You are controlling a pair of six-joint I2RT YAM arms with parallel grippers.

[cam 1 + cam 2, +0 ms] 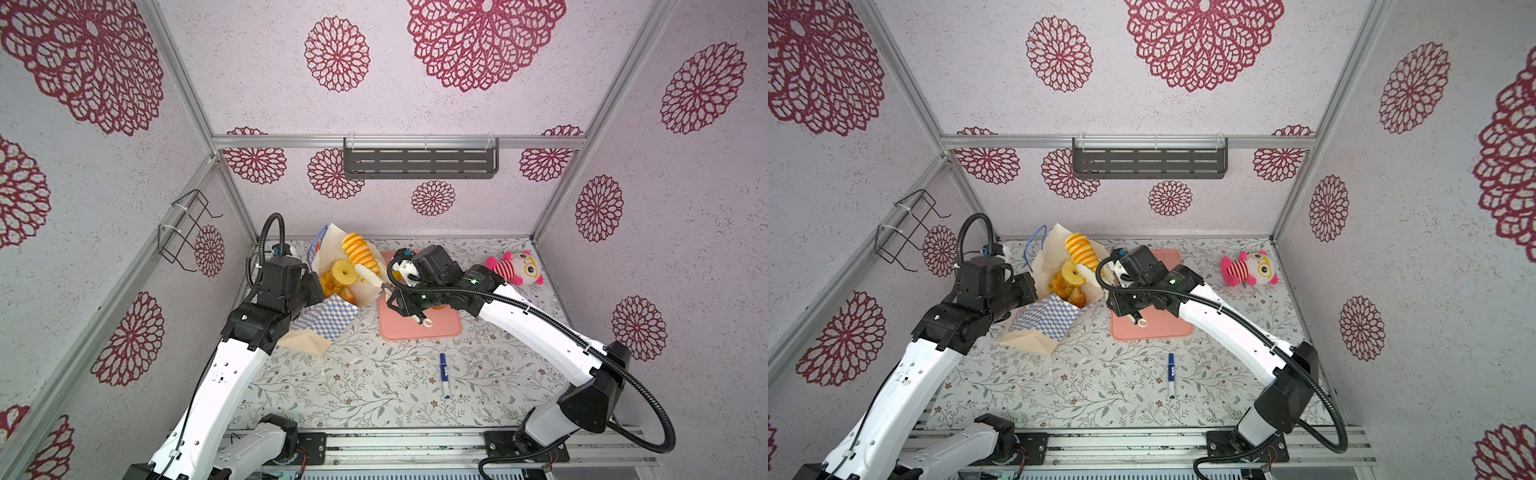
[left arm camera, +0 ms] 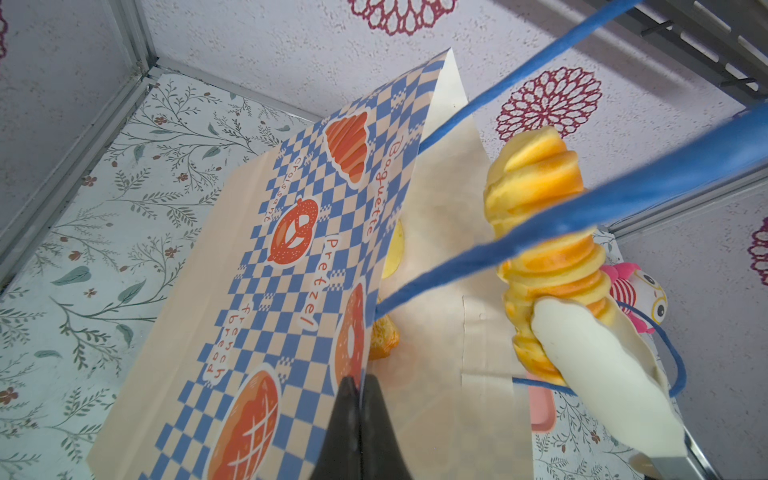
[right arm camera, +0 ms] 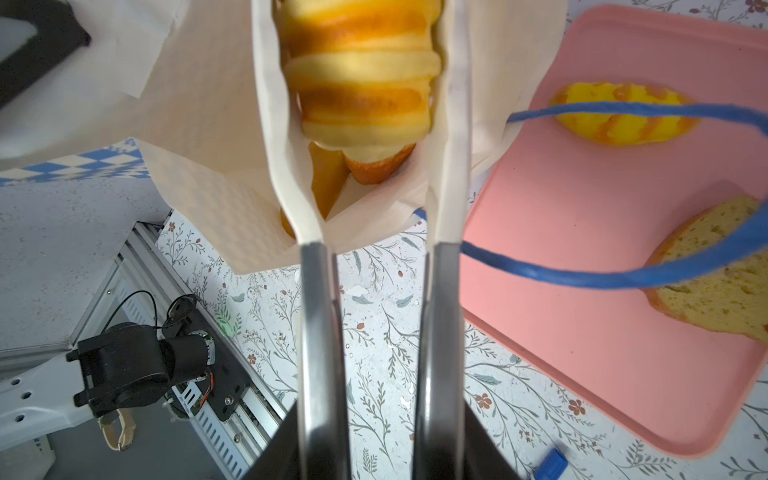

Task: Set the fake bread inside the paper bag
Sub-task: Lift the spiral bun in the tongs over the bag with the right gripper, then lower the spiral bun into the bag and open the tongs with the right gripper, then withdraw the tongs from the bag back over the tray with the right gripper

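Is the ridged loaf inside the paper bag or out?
Partly in: ridged loaf stands in the paper bag mouth, top poking above the rim, tongs flanking it.

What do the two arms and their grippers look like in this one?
Both arms, left arm and right arm, have white links with black joints and a black corrugated hose looping alongside. Small green lights glow on the right arm. The left gripper has black fingers; the right gripper has them too, and holds steel tongs tipped with cream pads.
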